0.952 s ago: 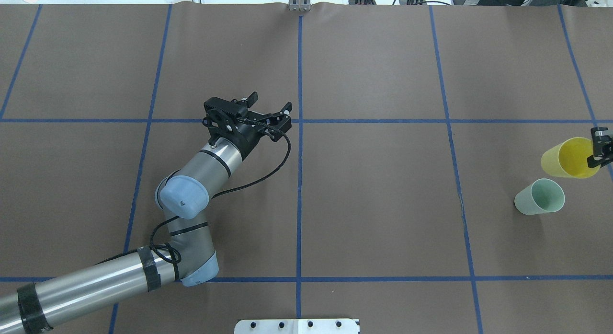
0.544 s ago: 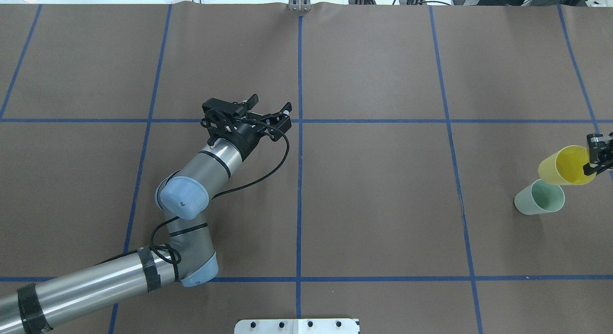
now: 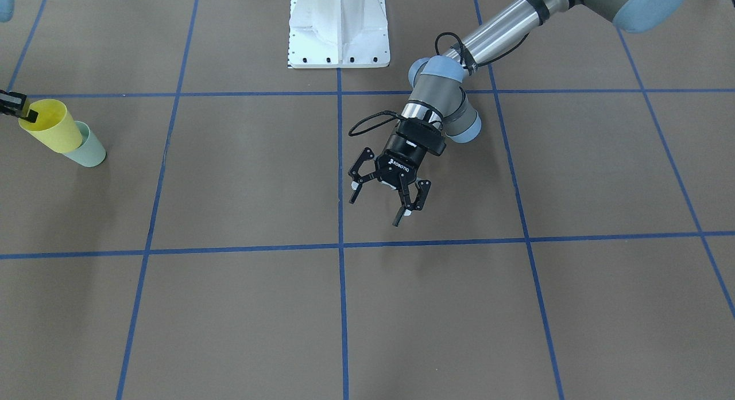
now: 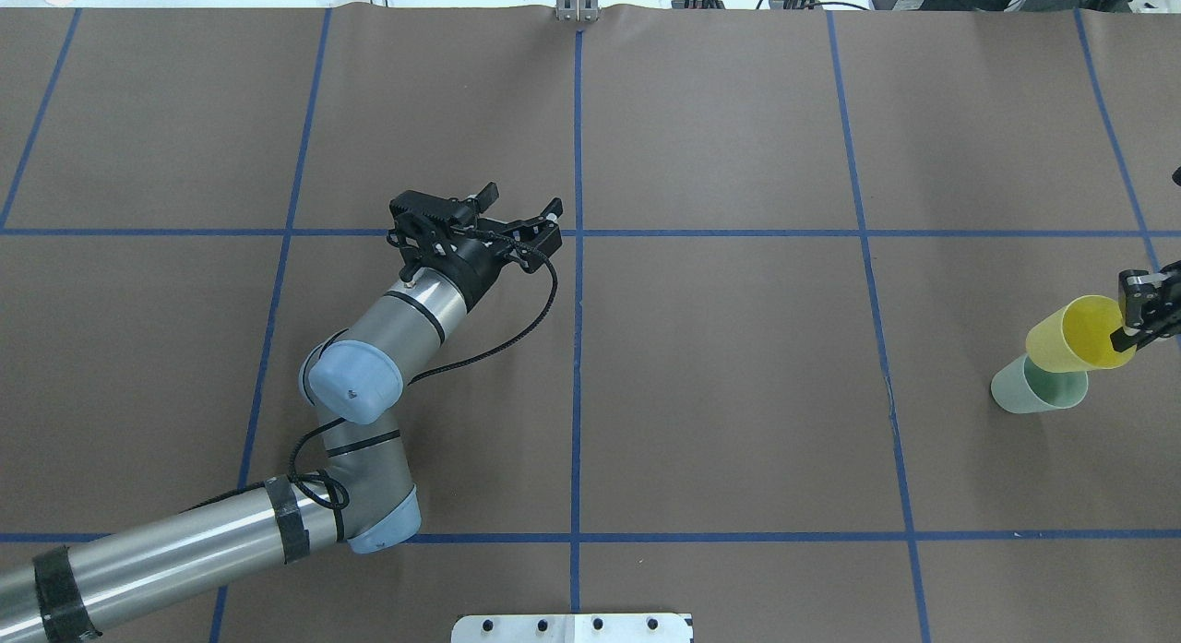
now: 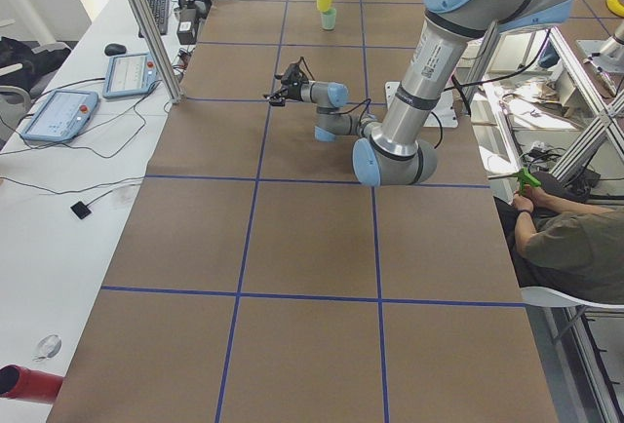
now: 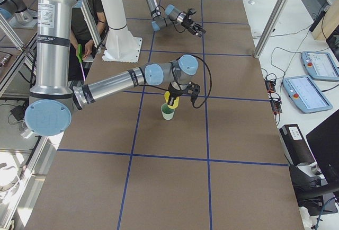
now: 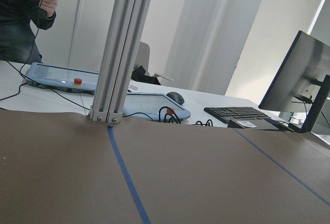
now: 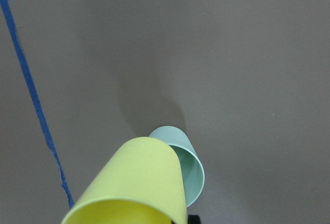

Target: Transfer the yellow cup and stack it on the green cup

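Two cups overlapped at frame right: the right gripper pinched the tilted yellow cup over the green cup; it likely needed levelling and centring before lowering. Left gripper hung spread.

near the right edge of the brown paper-covered worktop, the tilted bright yellow plastic cup hides much of the mouth of the pale mint-green plastic cup. whether the yellow cup's base touches the green cup cannot be told. the black two-finger right gripper pinching its rim is cut off by the overhead picture's edge. the right wrist view crops the yellow cup's rim. seen from the left end, both cups are too small for detail.
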Motion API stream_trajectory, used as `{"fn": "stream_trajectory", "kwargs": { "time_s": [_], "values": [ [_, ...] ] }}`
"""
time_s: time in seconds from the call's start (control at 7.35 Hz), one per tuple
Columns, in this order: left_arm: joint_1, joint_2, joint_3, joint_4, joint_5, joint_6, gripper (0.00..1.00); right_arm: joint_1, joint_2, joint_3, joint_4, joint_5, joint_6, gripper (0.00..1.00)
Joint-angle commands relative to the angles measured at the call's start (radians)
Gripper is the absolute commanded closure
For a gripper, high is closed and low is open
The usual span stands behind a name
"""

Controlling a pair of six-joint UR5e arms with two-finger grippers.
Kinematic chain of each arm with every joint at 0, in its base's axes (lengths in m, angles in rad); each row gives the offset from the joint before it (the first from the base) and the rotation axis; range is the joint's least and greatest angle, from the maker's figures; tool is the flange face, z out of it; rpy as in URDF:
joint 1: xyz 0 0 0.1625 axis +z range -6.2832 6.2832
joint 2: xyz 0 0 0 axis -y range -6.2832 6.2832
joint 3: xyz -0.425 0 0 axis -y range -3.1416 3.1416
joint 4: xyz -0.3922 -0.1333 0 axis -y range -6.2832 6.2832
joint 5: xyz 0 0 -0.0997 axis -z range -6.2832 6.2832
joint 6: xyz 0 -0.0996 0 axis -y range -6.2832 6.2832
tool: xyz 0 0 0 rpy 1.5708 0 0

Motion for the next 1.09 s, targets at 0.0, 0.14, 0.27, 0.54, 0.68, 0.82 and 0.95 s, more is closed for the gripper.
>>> {"fn": "stream_trajectory", "kwargs": {
  "time_s": [0.0,0.14,0.27,0.54,0.68,0.82,0.95],
  "values": [
    [0.000,0.000,0.000,0.000,0.000,-0.001,0.01,-0.001,-0.004,-0.013,0.001,0.008,-0.002,1.00],
    [0.000,-0.002,0.000,0.000,0.000,-0.001,0.01,-0.002,-0.002,-0.018,0.002,0.008,-0.002,1.00],
    [0.000,-0.002,0.000,0.000,0.000,0.001,0.01,-0.002,-0.002,-0.028,0.008,0.015,-0.002,1.00],
    [0.000,-0.002,0.000,0.000,0.000,0.001,0.01,-0.006,-0.002,-0.047,0.030,0.032,-0.002,1.00],
    [0.000,-0.002,0.000,0.000,0.000,-0.001,0.01,-0.006,-0.008,-0.045,0.030,0.034,-0.004,1.00],
    [0.000,-0.003,0.000,0.000,0.000,-0.001,0.01,-0.006,-0.011,-0.044,0.030,0.040,-0.004,1.00],
    [0.002,-0.003,0.000,0.000,0.000,0.001,0.01,-0.004,-0.014,-0.036,0.030,0.044,-0.004,1.00]
  ]
}}
